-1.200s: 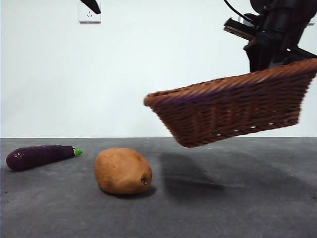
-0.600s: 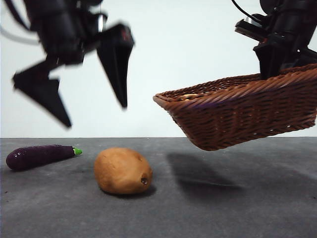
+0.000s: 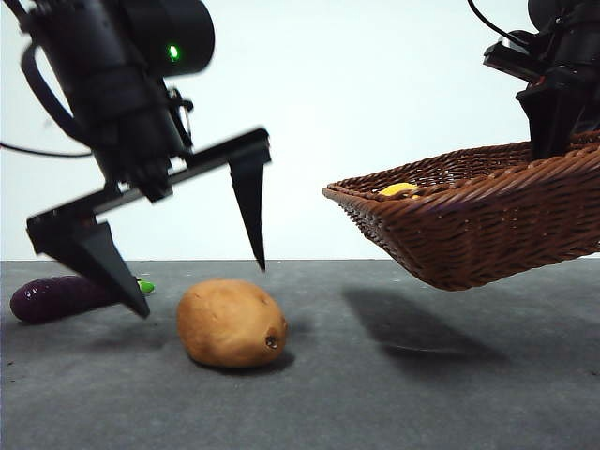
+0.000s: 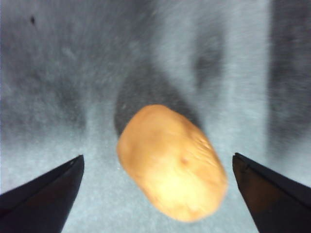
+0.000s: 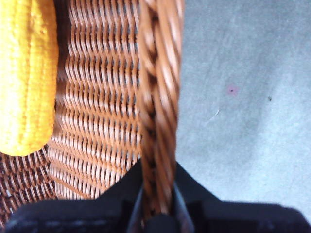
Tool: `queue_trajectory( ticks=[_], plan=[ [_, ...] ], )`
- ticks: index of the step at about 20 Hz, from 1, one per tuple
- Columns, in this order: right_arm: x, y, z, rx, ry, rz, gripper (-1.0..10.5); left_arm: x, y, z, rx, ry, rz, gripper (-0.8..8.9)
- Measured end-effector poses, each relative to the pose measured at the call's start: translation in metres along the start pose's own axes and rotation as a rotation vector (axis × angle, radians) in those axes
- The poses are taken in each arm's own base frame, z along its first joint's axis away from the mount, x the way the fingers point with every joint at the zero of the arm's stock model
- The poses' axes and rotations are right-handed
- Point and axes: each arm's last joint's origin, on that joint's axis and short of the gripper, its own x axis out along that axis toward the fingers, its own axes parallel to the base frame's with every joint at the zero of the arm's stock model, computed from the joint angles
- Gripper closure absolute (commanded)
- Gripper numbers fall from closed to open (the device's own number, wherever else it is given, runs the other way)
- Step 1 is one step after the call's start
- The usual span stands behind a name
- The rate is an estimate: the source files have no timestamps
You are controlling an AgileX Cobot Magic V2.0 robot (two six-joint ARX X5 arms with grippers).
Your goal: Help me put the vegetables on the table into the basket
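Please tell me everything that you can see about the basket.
The basket is wide and shallow, of dark reddish-brown woven wicker, with sloping sides and a braided rim. It hangs tilted in the air above the table, touching nothing below, and its shadow falls on the grey surface. The right gripper is clamped on its rim at the far right side. Inside lies a yellow vegetable; from the front only its top shows over the rim.

Plain white wall (image 3: 375, 112) behind, evenly lit.
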Motion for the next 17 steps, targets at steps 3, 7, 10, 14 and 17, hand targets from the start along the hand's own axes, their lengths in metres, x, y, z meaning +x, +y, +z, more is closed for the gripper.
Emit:
queue_trajectory(
  ticks=[3, 7, 10, 14, 17],
  plan=[
    [0.000, 0.000, 0.000, 0.000, 0.000, 0.001, 9.6, 0.005, -0.001, 0.001, -0.020, -0.001, -0.003, 2.52],
    [0.000, 0.000, 0.000, -0.001, 0.000, 0.002, 9.6, 0.023, 0.000, -0.001, -0.053, 0.083, -0.018, 2.52],
    [0.000, 0.000, 0.000, -0.003, 0.001, 0.002, 9.6, 0.028, -0.003, 0.000, -0.055, 0.074, -0.011, 6.25],
    [0.000, 0.000, 0.000, -0.003, 0.002, 0.002, 9.6, 0.028, -0.004, -0.001, -0.049, 0.069, -0.012, 8.22],
    [0.000, 0.000, 0.000, -0.003, 0.002, 0.002, 9.6, 0.027, -0.005, 0.000, -0.038, 0.062, -0.019, 8.22]
  ],
)
